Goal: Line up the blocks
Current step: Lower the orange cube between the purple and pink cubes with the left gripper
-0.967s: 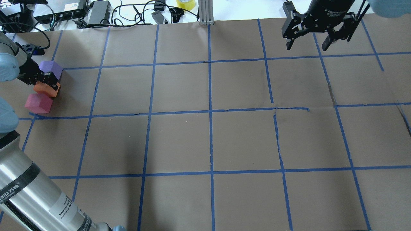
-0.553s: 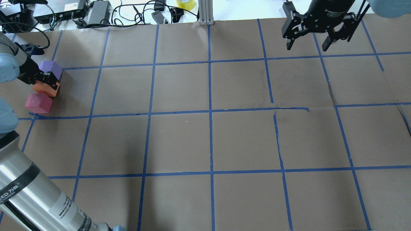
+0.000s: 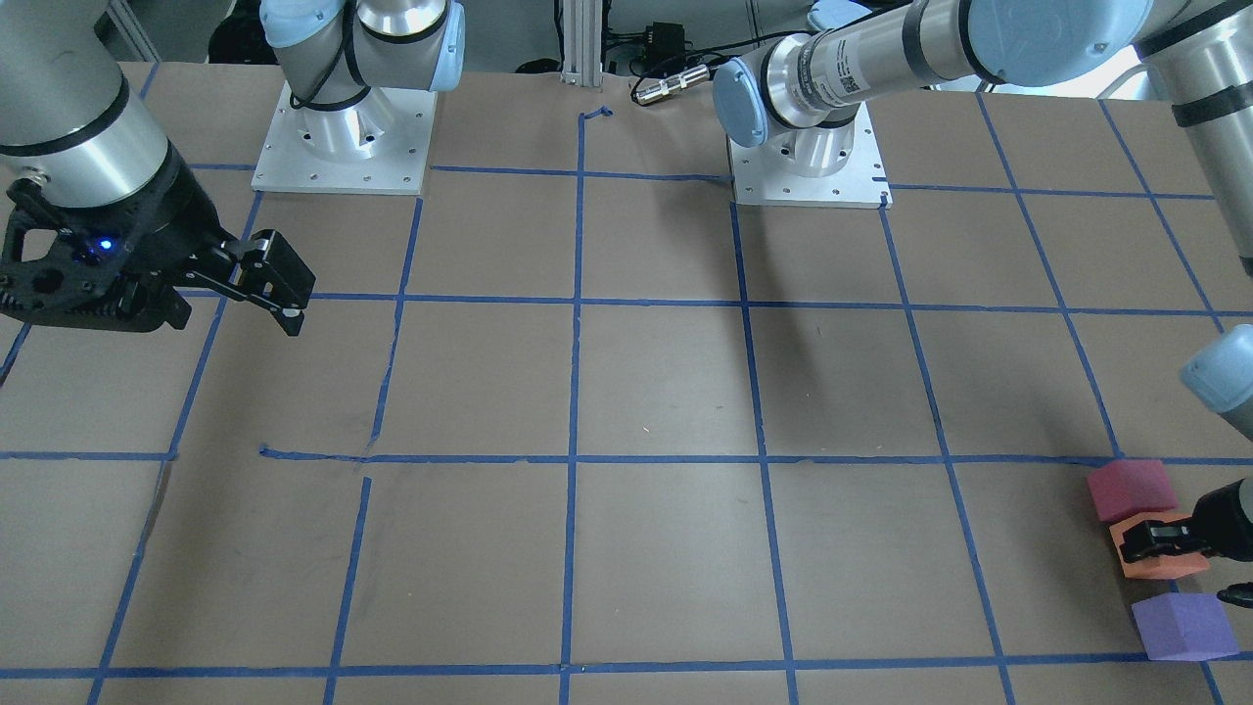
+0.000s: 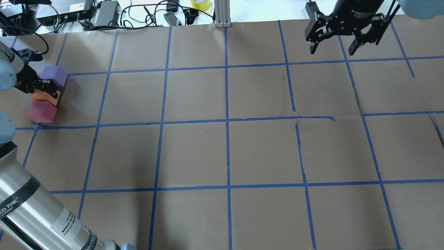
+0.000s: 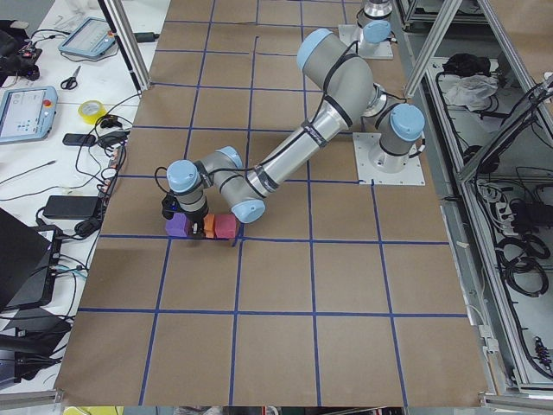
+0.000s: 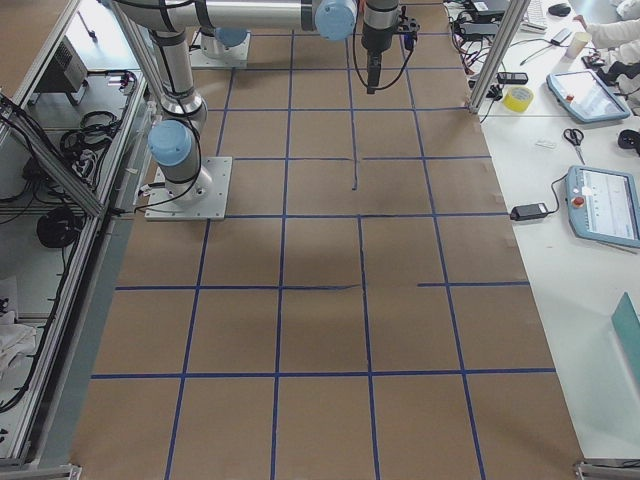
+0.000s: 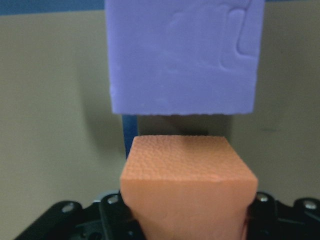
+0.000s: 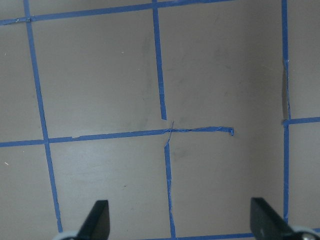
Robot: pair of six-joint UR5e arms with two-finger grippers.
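Note:
Three foam blocks lie in a short row at the table's far left edge: purple, orange, red-pink. My left gripper is shut on the orange block, between the other two. In the left wrist view the orange block sits between the fingers, with the purple block just ahead across a small gap. The front view shows red-pink, orange and purple. My right gripper is open and empty, high over the far right of the table.
Brown paper with a blue tape grid covers the table. Cables, power bricks and a tape roll lie beyond the far edge. The blocks sit close to the table's left edge. The tape is broken near the middle right.
My left gripper has shifted slightly to the view's left with the orange block in it. The purple and red-pink blocks have barely moved. The right gripper has stayed put.

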